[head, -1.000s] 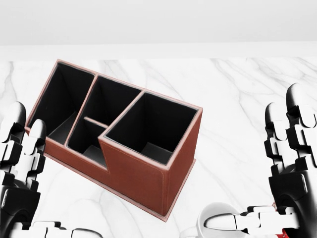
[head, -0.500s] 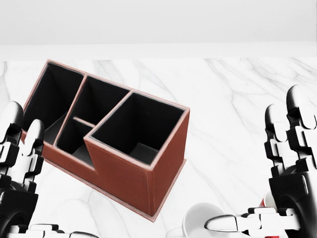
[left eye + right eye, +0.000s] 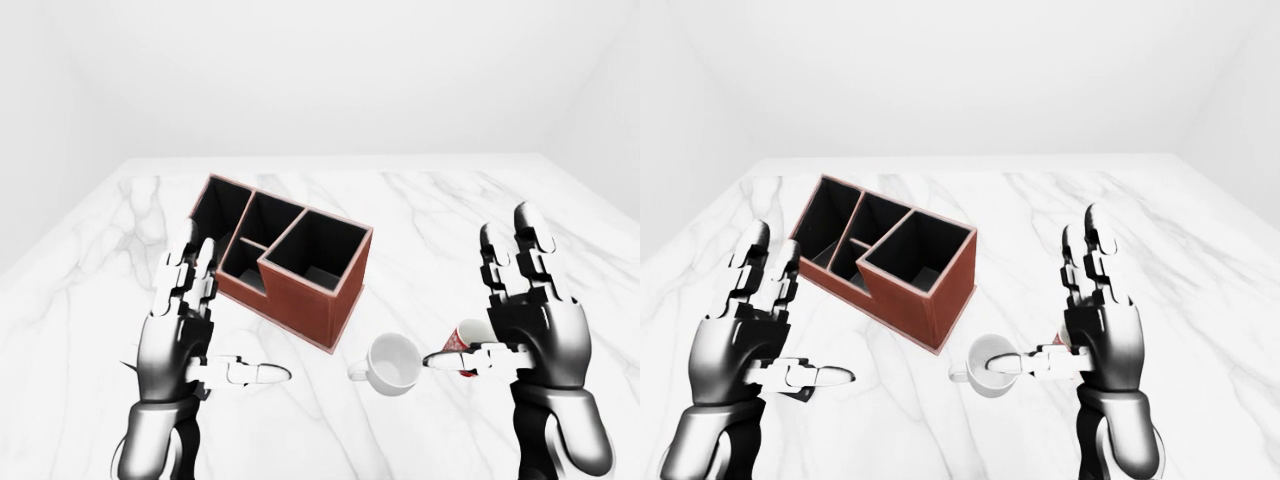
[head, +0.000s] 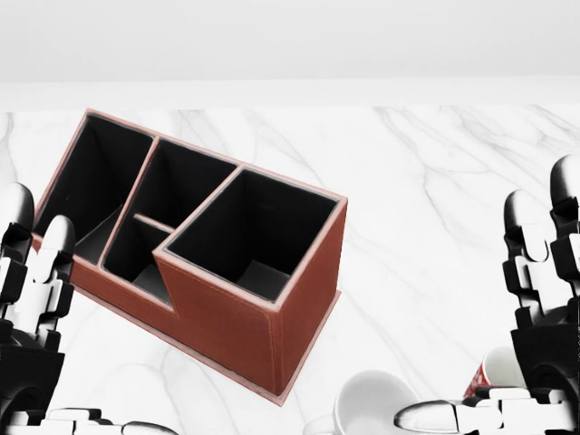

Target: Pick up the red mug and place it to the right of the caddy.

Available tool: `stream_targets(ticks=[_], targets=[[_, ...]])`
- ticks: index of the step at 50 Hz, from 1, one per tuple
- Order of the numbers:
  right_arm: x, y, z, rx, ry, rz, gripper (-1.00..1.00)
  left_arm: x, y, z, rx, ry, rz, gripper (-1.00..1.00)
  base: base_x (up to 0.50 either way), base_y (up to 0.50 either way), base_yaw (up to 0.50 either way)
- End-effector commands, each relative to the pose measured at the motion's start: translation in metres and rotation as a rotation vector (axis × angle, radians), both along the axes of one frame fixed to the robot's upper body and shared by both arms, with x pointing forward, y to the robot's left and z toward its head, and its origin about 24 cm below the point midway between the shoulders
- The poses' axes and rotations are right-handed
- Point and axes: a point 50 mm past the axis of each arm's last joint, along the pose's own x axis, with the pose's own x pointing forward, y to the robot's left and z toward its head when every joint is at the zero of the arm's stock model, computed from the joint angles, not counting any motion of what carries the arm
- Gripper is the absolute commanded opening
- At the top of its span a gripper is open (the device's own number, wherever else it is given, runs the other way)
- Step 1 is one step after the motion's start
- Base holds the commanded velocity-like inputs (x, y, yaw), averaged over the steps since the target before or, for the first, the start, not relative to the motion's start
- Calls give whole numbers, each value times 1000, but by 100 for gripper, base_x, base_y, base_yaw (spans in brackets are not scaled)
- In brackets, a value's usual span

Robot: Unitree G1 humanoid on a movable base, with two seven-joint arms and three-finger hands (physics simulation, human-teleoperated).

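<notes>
Red mug [image 3: 466,340] sits mostly hidden behind spread right hand [image 3: 530,320].

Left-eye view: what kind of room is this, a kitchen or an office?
Hard to say; it looks like a bare computer-rendered test room, not a real one. Plain white walls surround a white marble tabletop holding a brown caddy, a white mug, a red mug and a black object behind the left hand.

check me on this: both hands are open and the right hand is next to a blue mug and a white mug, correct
Not quite: the mug behind the right hand is red, not blue, as the left-eye view shows. The white mug is there, and both the right and left hand are open.
</notes>
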Motion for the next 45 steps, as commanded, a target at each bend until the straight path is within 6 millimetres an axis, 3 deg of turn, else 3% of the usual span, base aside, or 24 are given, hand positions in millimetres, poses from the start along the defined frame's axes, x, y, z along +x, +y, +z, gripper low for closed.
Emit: stream_targets(ticks=[1,2,4,11,15,16,18,20,22,25,27,30,31,35,45], targets=[[-15,-17,16,-71,-69,1,100,-1,1,1,-6,-6,-1,100,0,0,0],[-21,-20,27,-125,-116,11,100,0,1,0,-8,0,-4,100,0,0,0],[-27,-21,37,-183,-166,9,100,-3,0,17,3,-84,0,100,0,0,0],[-44,-26,65,-430,-267,-26,100,-4,-2,19,7,-95,-6,100,0,0,0],[-43,-29,68,-528,-250,-41,100,-5,-1,19,5,-94,-5,100,0,0,0],[-42,-29,68,-550,-246,-45,100,-3,-1,7,-1,-35,-8,100,0,0,0],[-43,-28,70,-622,-229,-33,100,-6,-1,21,6,-106,-4,100,0,0,0],[-44,-29,68,-673,-194,-38,100,-3,-2,8,-2,-37,-8,100,0,0,0],[-45,-32,75,-710,-221,-63,100,-6,-3,19,5,-95,-9,100,0,0,0],[-38,-38,77,-757,-202,-107,100,-8,-3,23,7,-110,-11,100,0,0,0],[-34,-43,76,-779,-174,-127,100,-4,-3,5,-3,-22,-15,100,0,0,0],[-29,-47,77,-808,-153,-150,100,-7,-3,21,4,-102,-10,100,0,0,0],[-28,-49,77,-817,-146,-159,100,-5,-4,11,0,-52,-14,100,0,0,0],[-25,-55,73,-824,-103,-187,100,-8,-5,22,5,-107,-15,100,0,0,0],[-28,-76,53,-817,74,-278,100,-8,-2,23,-1,-115,-14,100,0,0,0]])
